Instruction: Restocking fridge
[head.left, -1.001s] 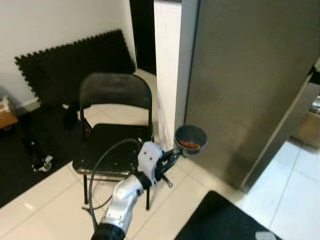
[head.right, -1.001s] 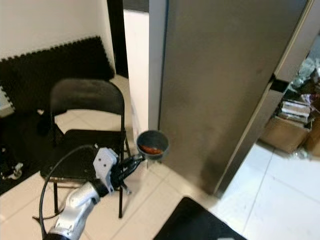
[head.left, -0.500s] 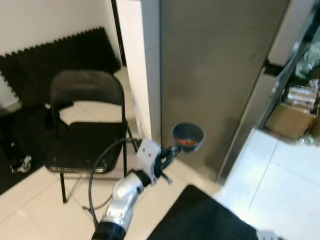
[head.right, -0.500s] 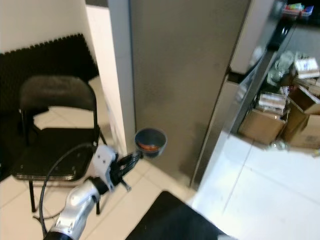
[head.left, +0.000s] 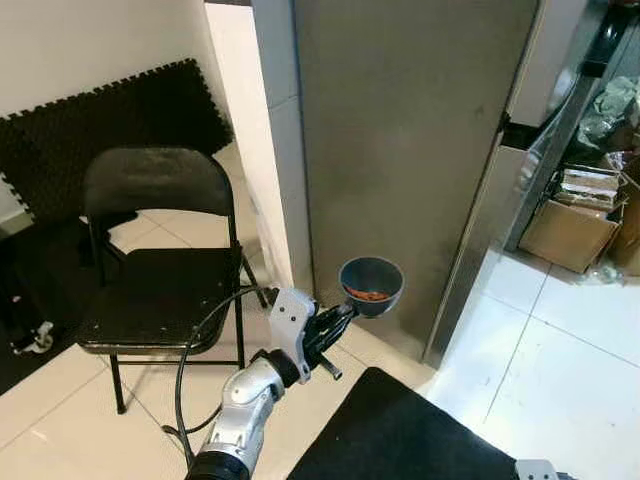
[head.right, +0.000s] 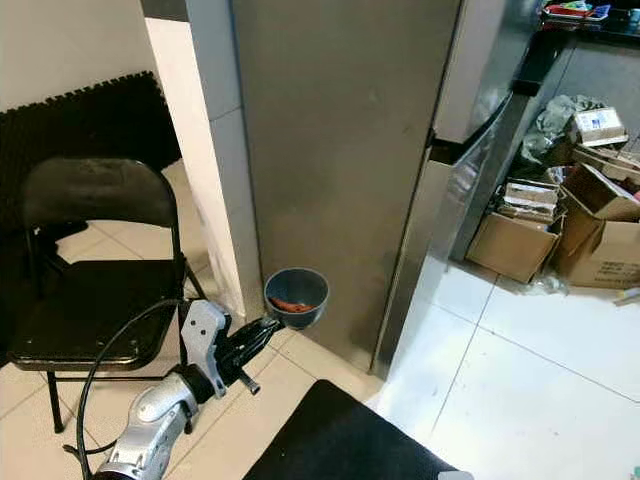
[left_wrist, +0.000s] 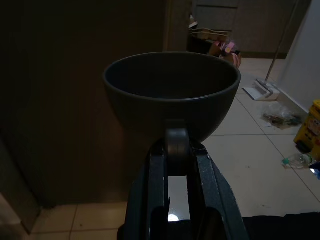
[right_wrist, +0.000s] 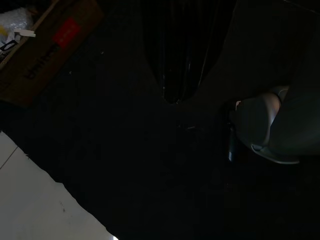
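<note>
— What are you holding, and how?

— My left tool (head.left: 340, 313) has its two long black fingers (left_wrist: 150, 200) pressed together on the short side handle of a dark grey round bowl (head.left: 371, 285). I hold the bowl upright out in front of me, above the pale tiled floor (head.left: 560, 370). Something orange-red (head.left: 372, 294) lies at the bottom of the bowl; I cannot tell what it is.

— And your right tool?

— My right tool (right_wrist: 175, 75) hangs idle in the shade over a black mat (head.left: 400, 440). I cannot tell whether its fingers are apart or together.

— What is just around the bowl?

— Below me, near my feet, is the black mat. To my left stands a black metal folding chair (head.left: 160, 270), near the bowl but apart from it. Straight behind the bowl rises the tall brushed-steel fridge (head.left: 410, 130), its grey side facing me. The bowl hovers near that side, not touching it. A white wall pillar (head.left: 255, 120) stands between the chair and the fridge.

— Farther off?

— Behind the chair, black foam puzzle tiles (head.left: 110, 120) lean against the white wall. To my right, past the fridge, brown cardboard boxes (head.right: 590, 240) sit on the floor with loose packaging piled on them
</note>
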